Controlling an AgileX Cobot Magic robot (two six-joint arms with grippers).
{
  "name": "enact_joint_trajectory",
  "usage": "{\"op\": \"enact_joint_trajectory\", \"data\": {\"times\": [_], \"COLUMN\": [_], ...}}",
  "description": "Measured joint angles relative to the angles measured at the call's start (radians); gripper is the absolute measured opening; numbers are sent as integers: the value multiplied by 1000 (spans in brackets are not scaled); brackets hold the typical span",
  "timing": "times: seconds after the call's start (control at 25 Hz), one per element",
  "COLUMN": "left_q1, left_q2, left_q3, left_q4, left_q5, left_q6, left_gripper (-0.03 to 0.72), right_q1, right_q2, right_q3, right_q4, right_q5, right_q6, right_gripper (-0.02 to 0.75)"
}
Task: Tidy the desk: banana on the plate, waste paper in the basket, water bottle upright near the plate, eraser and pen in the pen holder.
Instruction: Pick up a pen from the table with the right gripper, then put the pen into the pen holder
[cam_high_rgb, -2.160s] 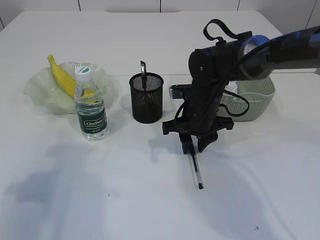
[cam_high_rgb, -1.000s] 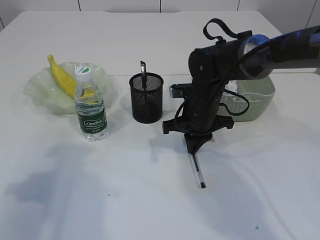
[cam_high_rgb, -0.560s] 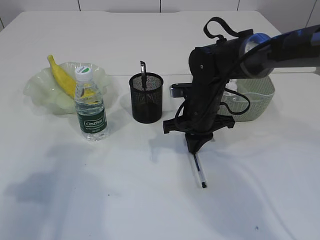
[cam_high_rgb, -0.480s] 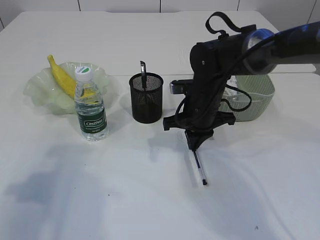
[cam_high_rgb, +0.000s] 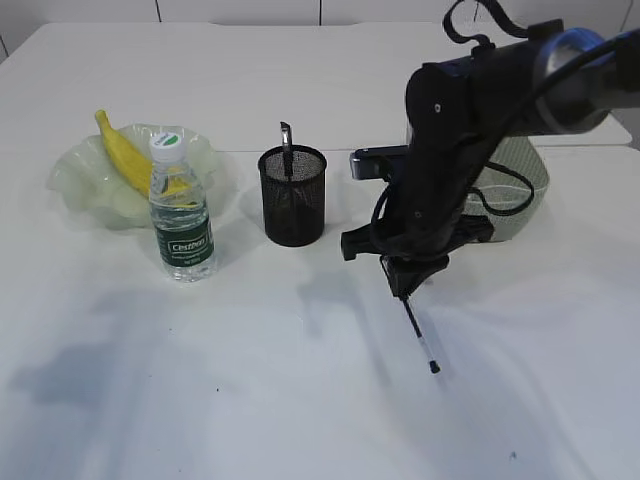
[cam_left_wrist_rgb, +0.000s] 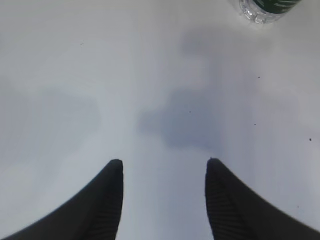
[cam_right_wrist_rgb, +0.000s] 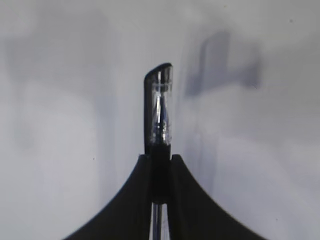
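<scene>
My right gripper (cam_high_rgb: 405, 282) is shut on a clear pen (cam_high_rgb: 421, 335) and holds it off the table, hanging down and to the right. In the right wrist view the pen (cam_right_wrist_rgb: 159, 107) sticks out beyond the shut jaws (cam_right_wrist_rgb: 160, 159). The black mesh pen holder (cam_high_rgb: 293, 196) stands to the left of the gripper with a dark item upright in it. The banana (cam_high_rgb: 124, 152) lies on the pale green plate (cam_high_rgb: 75, 180). The water bottle (cam_high_rgb: 181, 210) stands upright by the plate. The basket (cam_high_rgb: 525, 183) sits behind the right arm. My left gripper (cam_left_wrist_rgb: 164, 164) is open over bare table.
The bottle's base (cam_left_wrist_rgb: 265, 9) shows at the top edge of the left wrist view. The table is white, with a seam line running across behind the plate and holder.
My right gripper closed on the pen, lifted it off the table and moved up and to the right. The left arm has not visibly moved.
</scene>
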Motion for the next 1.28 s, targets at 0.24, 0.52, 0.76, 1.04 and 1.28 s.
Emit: {"op": "enact_joint_trajectory", "data": {"times": [0.24,0.52,0.76,1.04,1.28], "left_q1": [0,0,0,0,0], "left_q2": [0,0,0,0,0], "left_q3": [0,0,0,0,0], "left_q4": [0,0,0,0,0], "left_q5": [0,-2,-4,-6,-8], "left_q6": [0,0,0,0,0], "left_gripper": [367,367,367,367,367], "right_q1": [0,0,0,0,0], "right_q2": [-145,-318,-360,-360,-333], "right_q3": [245,446,457,459,459], "right_q4": [0,0,0,0,-27], "right_q5": [-214,-483,-697,-987,-1250], "right_q6": [-20,-87,-118,-123,-123], "right_gripper": [32,32,31,31,29]}}
